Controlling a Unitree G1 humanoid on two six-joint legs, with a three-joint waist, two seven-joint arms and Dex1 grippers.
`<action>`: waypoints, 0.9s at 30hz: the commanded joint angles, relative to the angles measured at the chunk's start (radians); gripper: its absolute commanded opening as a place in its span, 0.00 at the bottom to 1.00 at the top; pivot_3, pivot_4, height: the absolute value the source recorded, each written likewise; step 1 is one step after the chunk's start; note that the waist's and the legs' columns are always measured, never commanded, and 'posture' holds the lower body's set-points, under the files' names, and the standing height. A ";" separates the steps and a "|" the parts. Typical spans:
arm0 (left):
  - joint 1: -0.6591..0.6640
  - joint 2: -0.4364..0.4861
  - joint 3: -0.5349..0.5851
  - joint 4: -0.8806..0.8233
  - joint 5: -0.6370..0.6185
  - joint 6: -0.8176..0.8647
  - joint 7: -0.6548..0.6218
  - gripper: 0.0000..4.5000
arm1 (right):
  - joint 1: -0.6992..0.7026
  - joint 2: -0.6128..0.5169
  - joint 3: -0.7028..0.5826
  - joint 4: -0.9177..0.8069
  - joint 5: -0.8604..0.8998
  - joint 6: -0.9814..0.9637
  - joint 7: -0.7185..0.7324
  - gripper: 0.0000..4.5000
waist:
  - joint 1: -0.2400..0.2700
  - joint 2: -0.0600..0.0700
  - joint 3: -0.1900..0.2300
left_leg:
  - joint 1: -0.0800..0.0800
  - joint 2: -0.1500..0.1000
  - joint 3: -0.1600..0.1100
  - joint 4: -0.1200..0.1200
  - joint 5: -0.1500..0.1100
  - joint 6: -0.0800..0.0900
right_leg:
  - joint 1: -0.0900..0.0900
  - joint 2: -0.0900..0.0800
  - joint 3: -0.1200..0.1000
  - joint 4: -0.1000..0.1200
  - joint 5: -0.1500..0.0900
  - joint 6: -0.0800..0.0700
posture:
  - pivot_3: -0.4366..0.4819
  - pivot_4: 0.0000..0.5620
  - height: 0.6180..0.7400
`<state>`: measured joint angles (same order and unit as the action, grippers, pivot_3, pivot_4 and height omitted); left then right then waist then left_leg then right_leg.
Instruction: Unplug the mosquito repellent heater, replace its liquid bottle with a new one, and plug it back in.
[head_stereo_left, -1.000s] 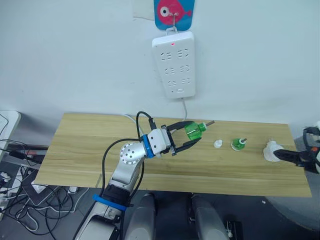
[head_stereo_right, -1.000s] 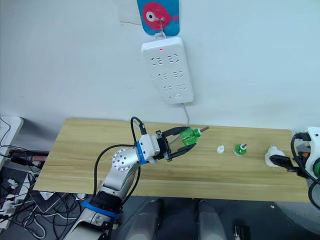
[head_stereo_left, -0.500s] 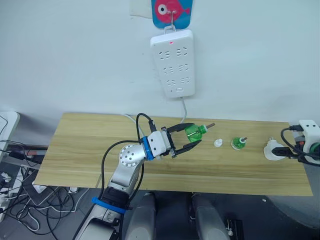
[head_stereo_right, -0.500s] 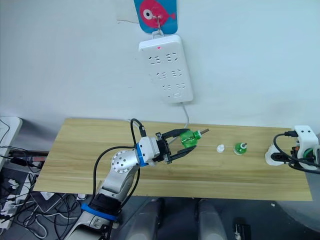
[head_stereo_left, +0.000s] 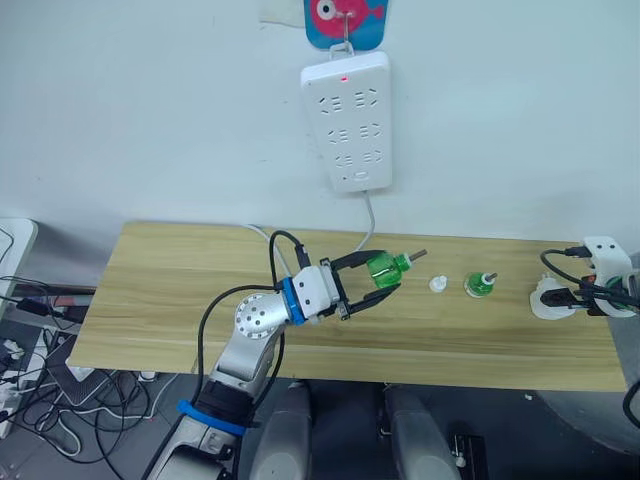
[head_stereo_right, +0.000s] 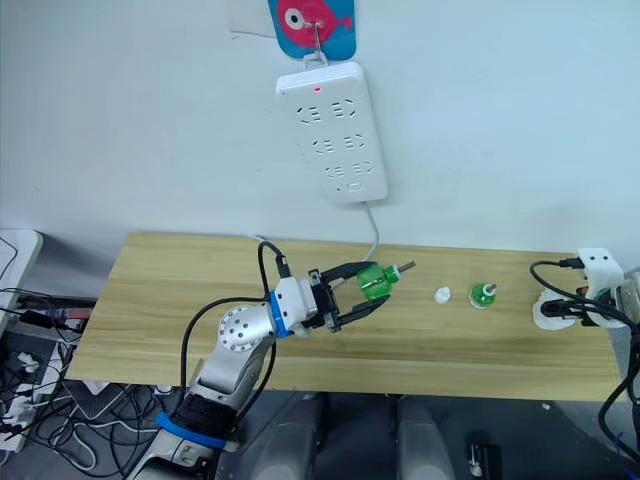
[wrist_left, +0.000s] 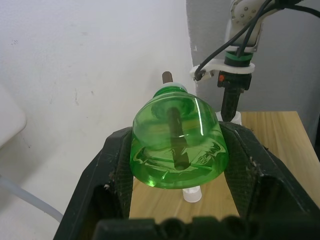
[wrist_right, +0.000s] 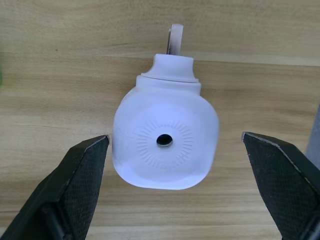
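L gripper (head_stereo_left: 372, 285): clenched on green liquid bottle (head_stereo_left: 386, 267), held above the table (head_stereo_left: 160, 290) mid-span, wick end aimed toward robot's right
R gripper (wrist_right: 175, 172): spread wide, grasping nothing; fingers (wrist_right: 75, 180) flank the heater w/ gaps both sides, no contact
Heater (wrist_right: 166, 141): mosquito repellent heater lies unplugged on table at far right end, vent face toward R wrist cam, one prong poking out beyond it; long axis runs away from R gripper
Key relation: heater sits squarely between R jaws, so R arm is nearer by far; L arm + bottle well apart to its left
Between them: small white cap (head_stereo_left: 436, 286), then 2nd green bottle (head_stereo_left: 478, 286) standing upright
Far: power strip (head_stereo_left: 347, 125) on wall above table, red light on
Count: 2 green bottles, 1 heater, 1 cap, 1 strip
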<state>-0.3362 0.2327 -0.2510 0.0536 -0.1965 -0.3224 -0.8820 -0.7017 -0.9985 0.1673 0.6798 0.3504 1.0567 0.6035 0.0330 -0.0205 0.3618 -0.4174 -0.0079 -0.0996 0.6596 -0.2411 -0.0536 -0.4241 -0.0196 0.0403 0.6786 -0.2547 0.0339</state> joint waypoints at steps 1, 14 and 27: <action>0.011 0.002 -0.008 -0.059 -0.003 0.002 0.008 0.50 | -0.037 0.009 -0.047 0.077 -0.053 -0.009 0.000 0.99 | 0.001 0.000 0.002 | 0.000 0.000 0.000 0.000 0.000 0.000 | 0.000 0.000 0.000 0.000 0.000 0.000 | 0.73 0.70 1.00; 0.019 0.012 -0.012 -0.078 -0.003 0.011 0.007 0.50 | -0.106 0.062 -0.102 0.228 -0.151 -0.048 0.021 0.99 | 0.012 0.000 0.004 | 0.000 0.000 0.000 0.000 0.000 0.000 | 0.000 0.000 0.000 0.000 0.000 0.000 | 0.74 0.68 1.00; 0.008 0.012 -0.012 -0.061 -0.003 0.013 -0.001 0.50 | -0.060 0.045 -0.116 0.175 -0.189 -0.038 0.100 0.65 | 0.021 0.000 0.004 | 0.000 0.000 0.000 -0.001 0.000 0.000 | 0.000 0.000 0.000 -0.001 0.000 0.000 | 0.73 0.67 1.00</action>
<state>-0.3277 0.2485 -0.2520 0.0145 -0.1963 -0.3039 -0.8836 -0.7738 -0.9238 0.0711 0.8775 0.1737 1.0100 0.6870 0.0543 -0.0201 0.3659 -0.4176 -0.0078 -0.0994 0.6590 -0.2412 -0.0537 -0.4245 -0.0196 0.0403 0.6780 -0.2547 0.0341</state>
